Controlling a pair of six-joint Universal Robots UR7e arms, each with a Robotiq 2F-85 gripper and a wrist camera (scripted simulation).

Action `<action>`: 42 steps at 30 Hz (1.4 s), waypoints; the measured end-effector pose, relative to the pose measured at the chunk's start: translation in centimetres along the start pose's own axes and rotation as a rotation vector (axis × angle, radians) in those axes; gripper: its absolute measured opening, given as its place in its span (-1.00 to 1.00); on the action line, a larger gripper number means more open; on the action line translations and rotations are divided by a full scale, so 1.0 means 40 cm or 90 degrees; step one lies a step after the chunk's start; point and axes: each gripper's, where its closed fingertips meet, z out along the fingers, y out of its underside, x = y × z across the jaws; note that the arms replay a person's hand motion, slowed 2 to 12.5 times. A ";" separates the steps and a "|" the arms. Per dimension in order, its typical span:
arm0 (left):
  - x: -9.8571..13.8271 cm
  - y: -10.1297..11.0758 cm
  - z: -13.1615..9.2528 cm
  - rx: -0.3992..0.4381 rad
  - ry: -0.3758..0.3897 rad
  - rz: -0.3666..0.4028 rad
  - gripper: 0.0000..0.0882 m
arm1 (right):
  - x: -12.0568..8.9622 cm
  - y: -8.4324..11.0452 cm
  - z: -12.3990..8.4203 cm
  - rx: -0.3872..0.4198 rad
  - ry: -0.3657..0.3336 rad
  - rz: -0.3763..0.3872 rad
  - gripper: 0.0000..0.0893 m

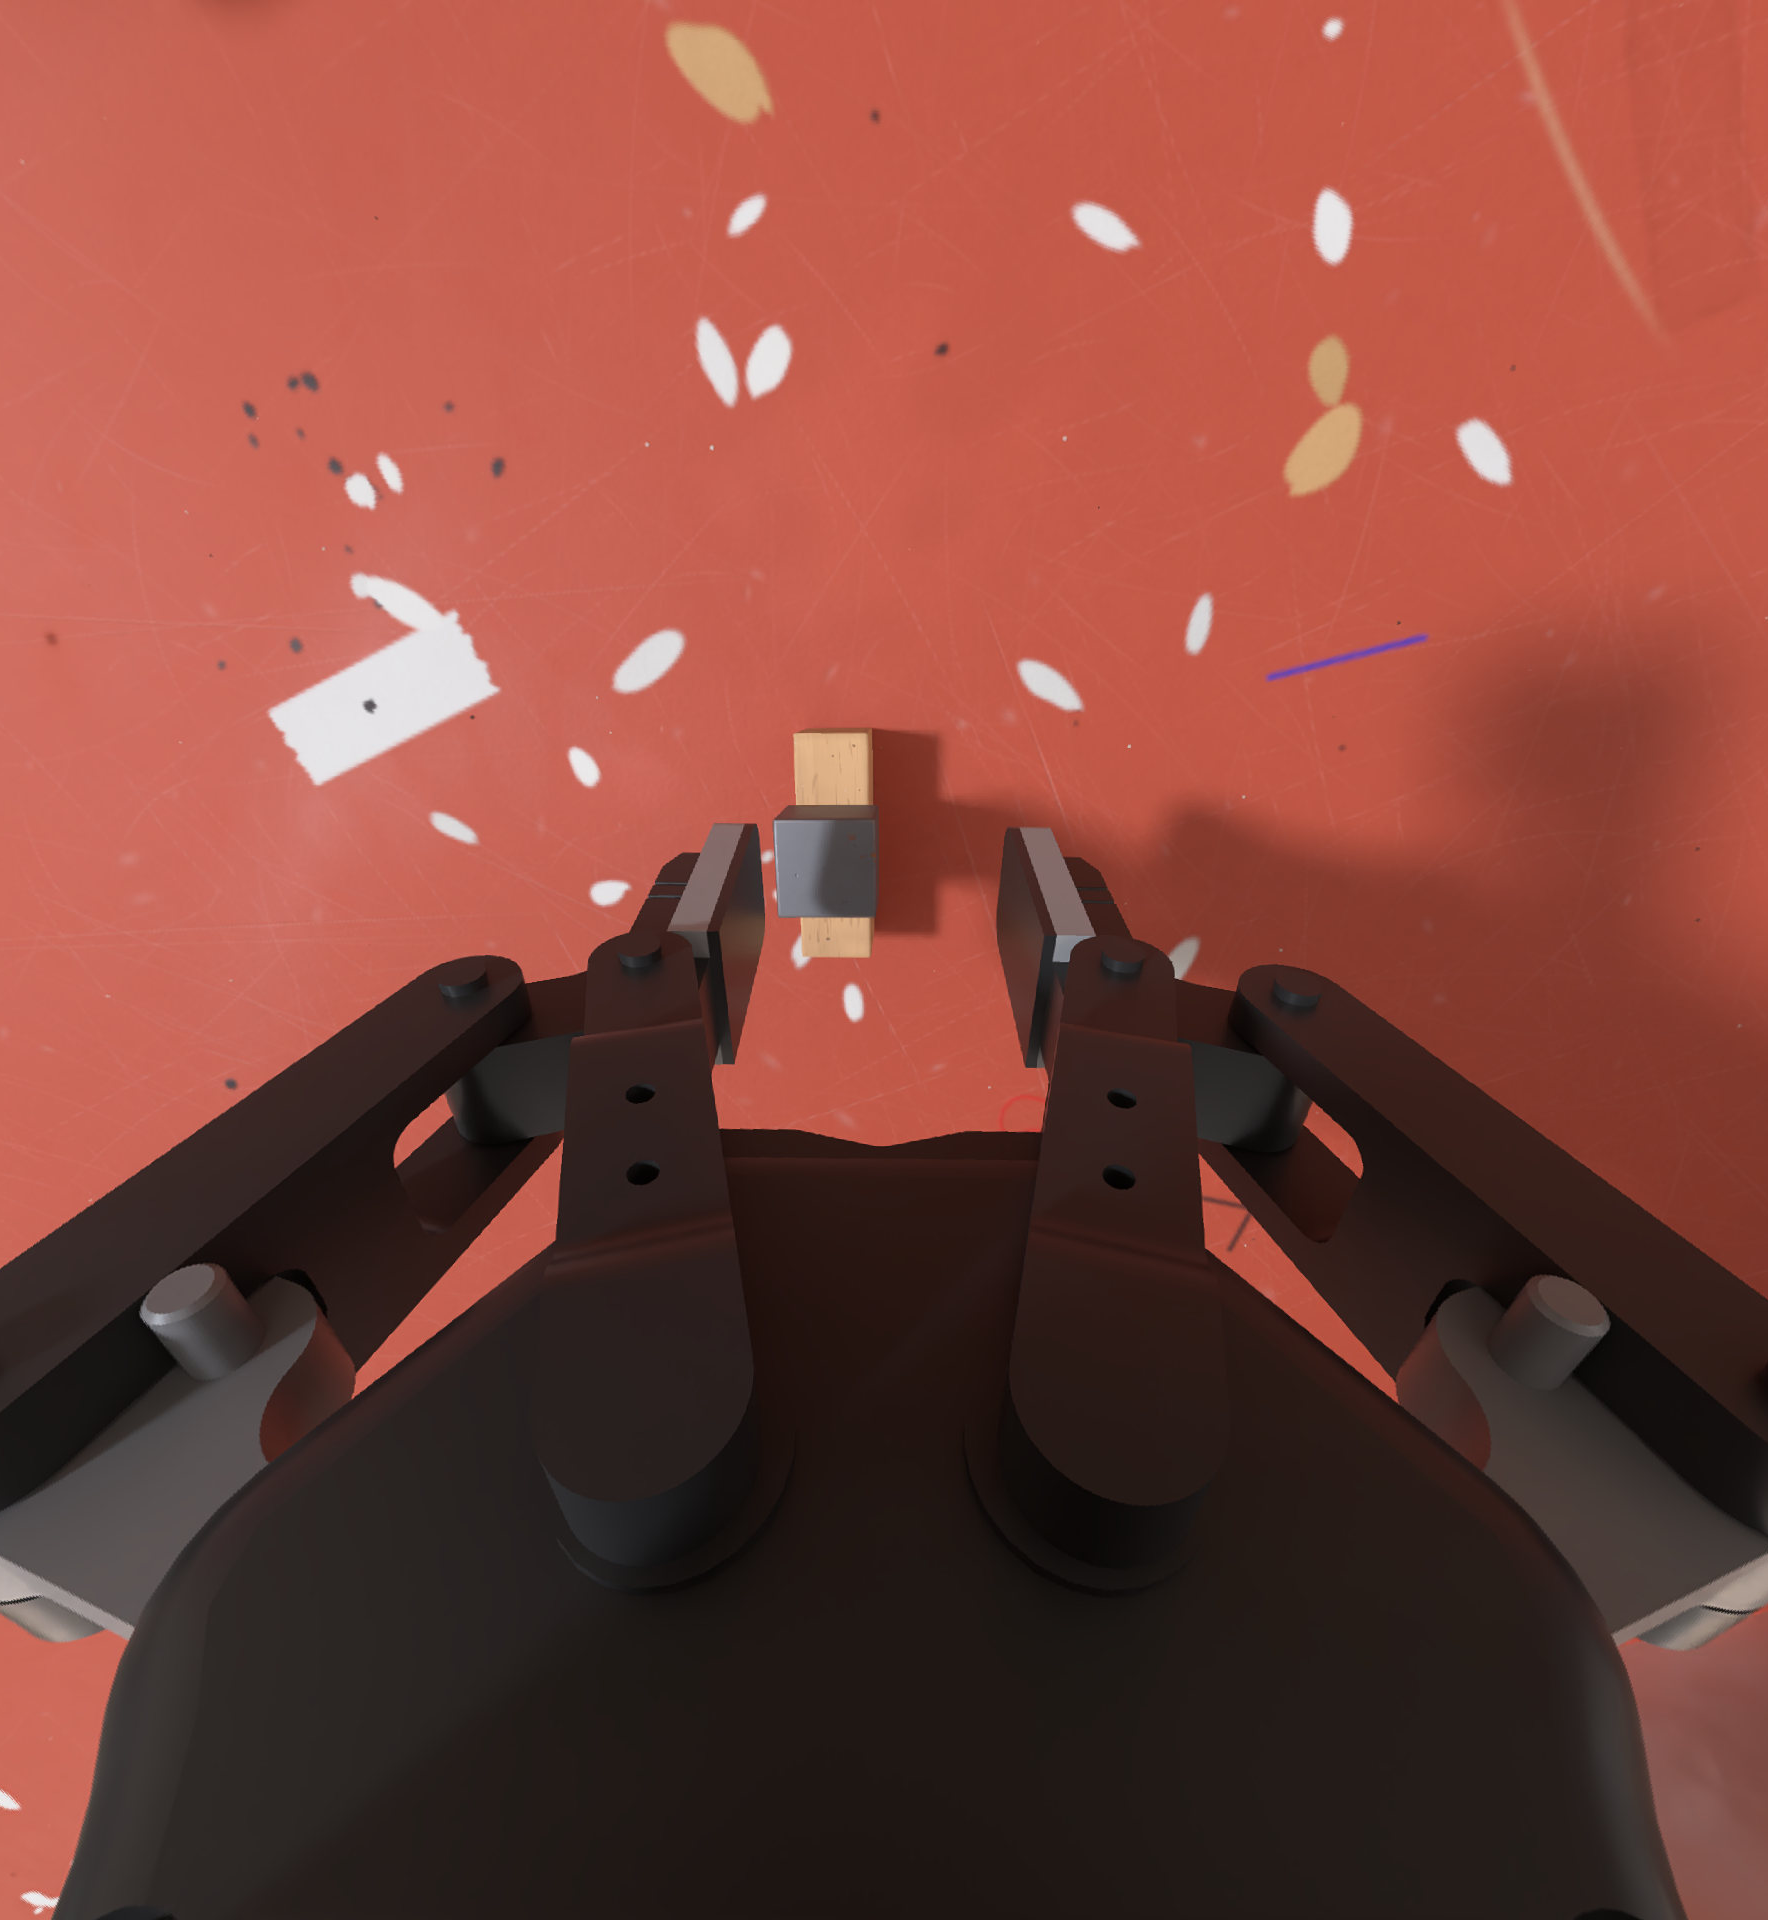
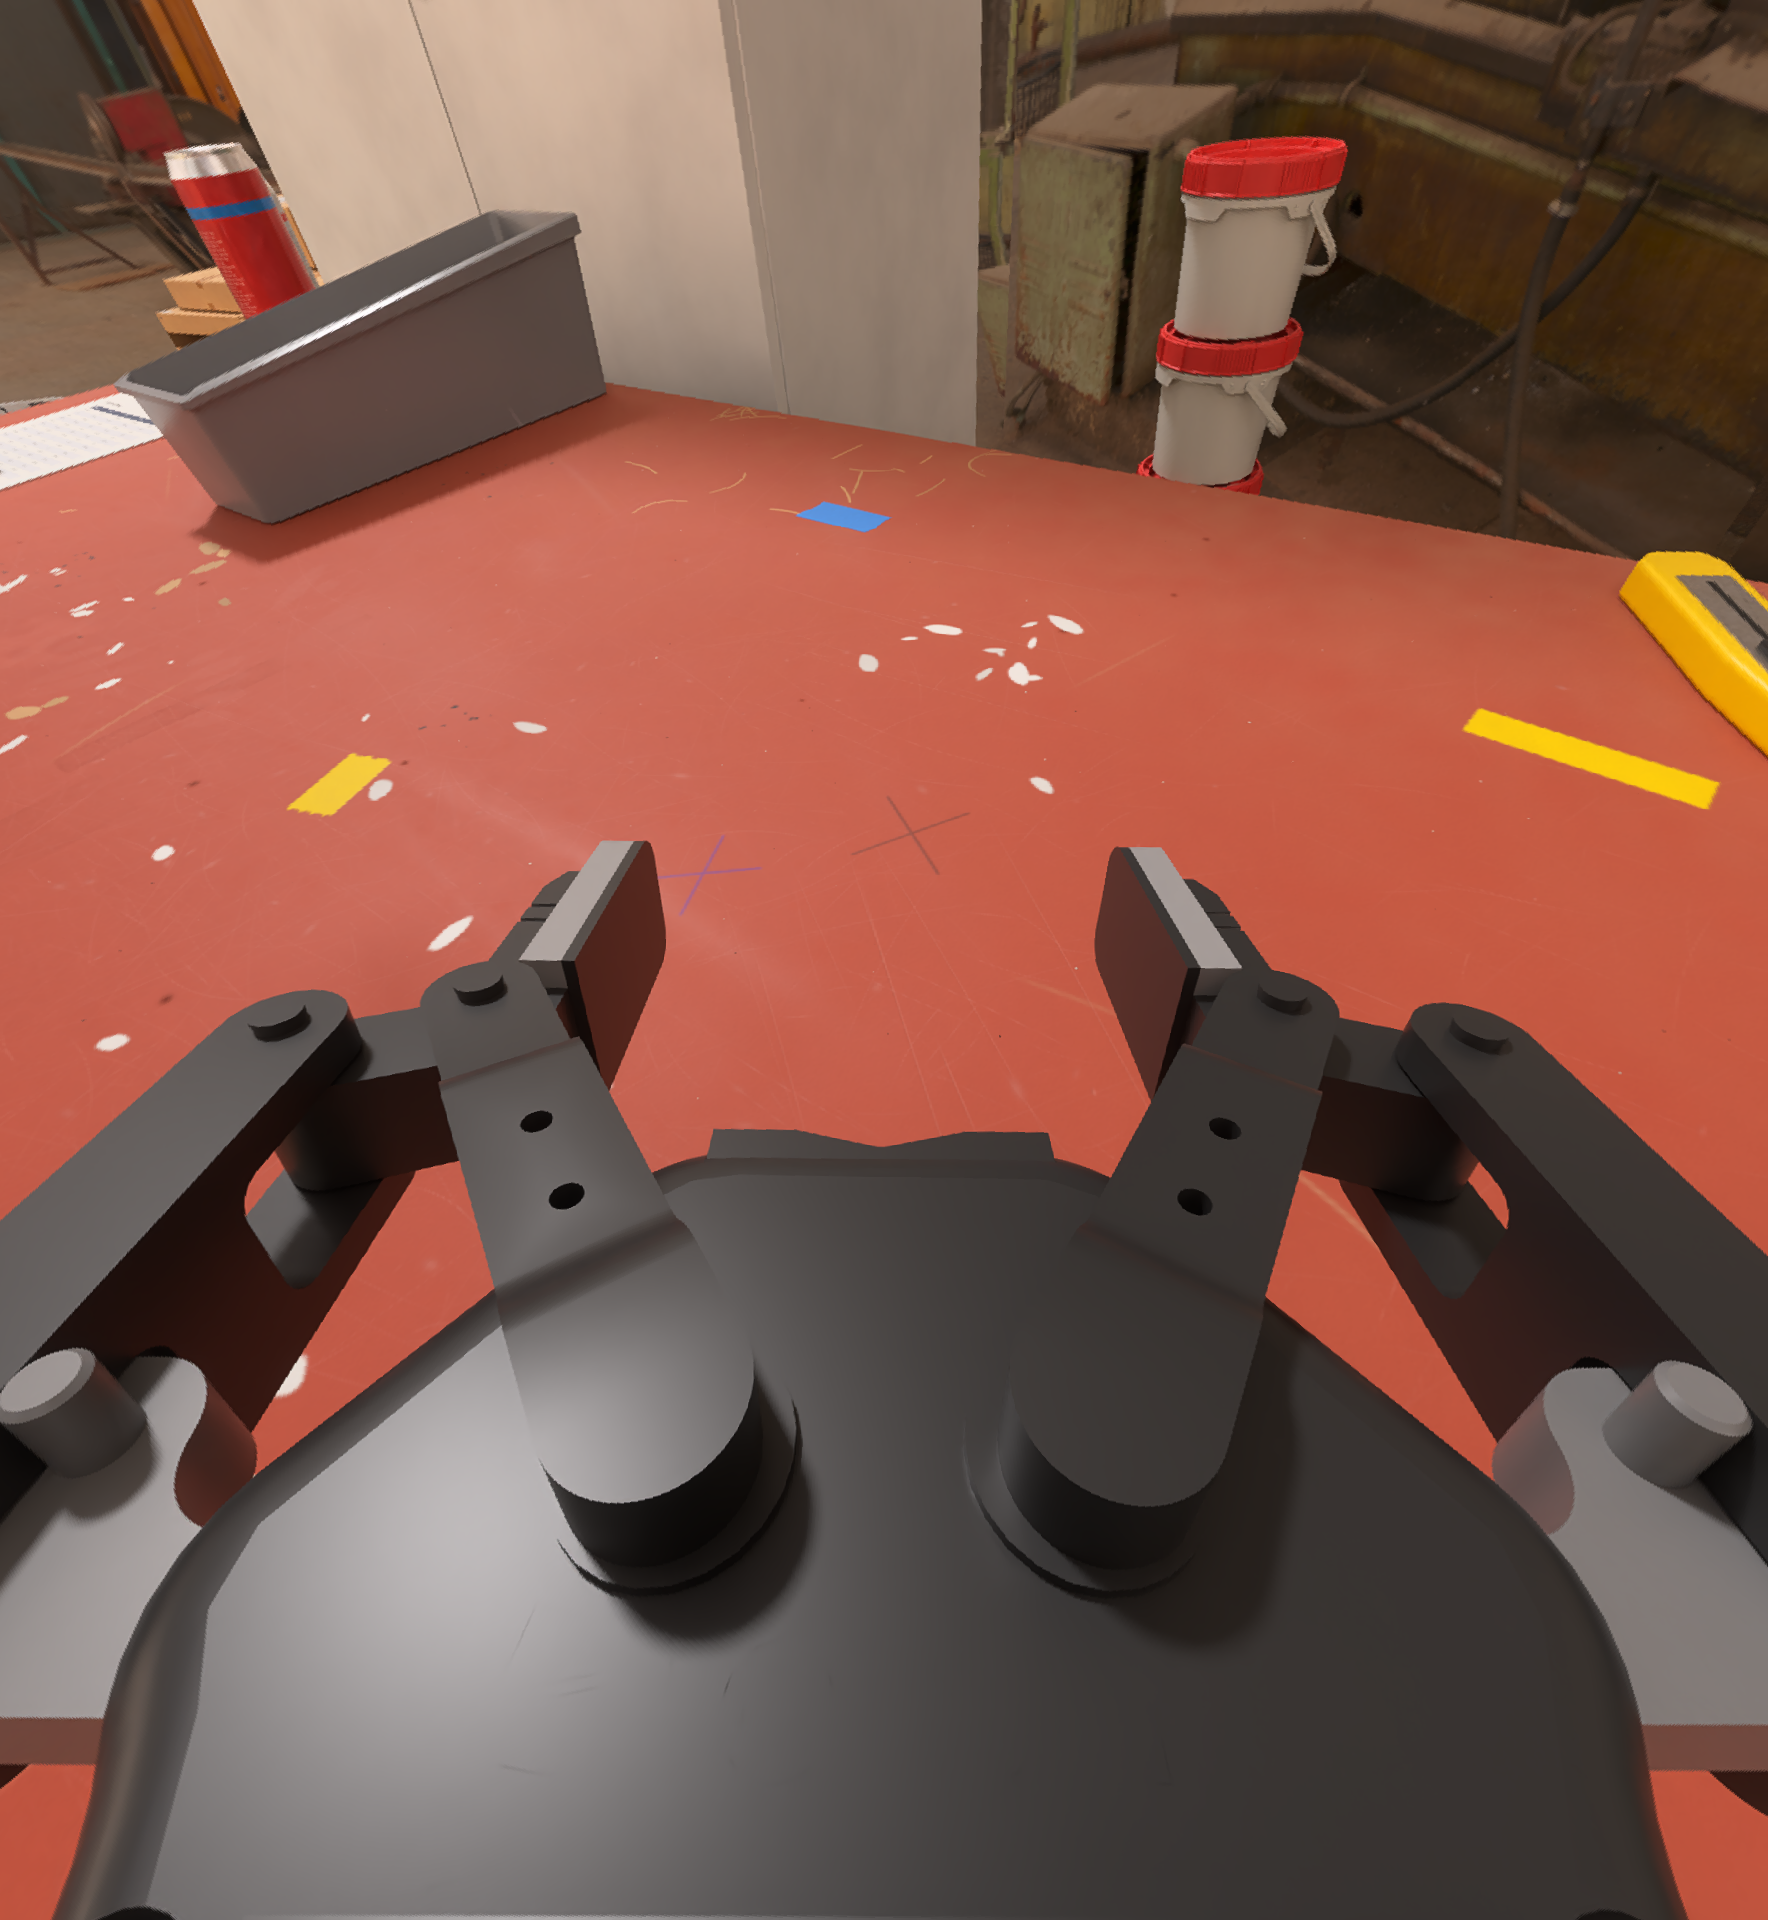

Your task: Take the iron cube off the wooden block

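Observation:
In the left wrist view a grey iron cube (image 1: 826,864) sits on the middle of a long light wooden block (image 1: 832,767) that lies on the red table. My left gripper (image 1: 880,854) is open and looks straight down. The cube lies between the fingertips, close to the left finger (image 1: 732,883) and farther from the right one. I cannot tell how high the fingertips are above the cube. My right gripper (image 2: 880,883) is open and empty above bare red table. The cube and block do not show in the right wrist view.
A grey bin (image 2: 381,353) and a red can (image 2: 236,223) stand at the table's far left. A yellow tool (image 2: 1742,655) lies at the right edge. White buckets (image 2: 1238,312) stand beyond the table. Tape strips and paint flecks mark the surface.

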 end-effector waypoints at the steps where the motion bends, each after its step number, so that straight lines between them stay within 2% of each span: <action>1: 0.000 0.000 0.003 -0.002 0.001 0.000 -0.07 | 0.001 0.000 0.000 0.000 0.000 0.000 0.64; 15: -0.015 0.007 0.035 -0.030 0.000 -0.010 -0.13 | 0.006 -0.002 0.002 0.006 -0.004 0.012 0.63; 32: -0.030 0.015 0.046 -0.056 -0.011 -0.017 -0.19 | 0.006 0.009 0.008 -0.003 -0.008 0.011 0.62; 42: -0.033 0.017 0.049 -0.066 -0.012 -0.015 -0.36 | 0.009 0.007 0.009 -0.001 -0.010 0.016 0.62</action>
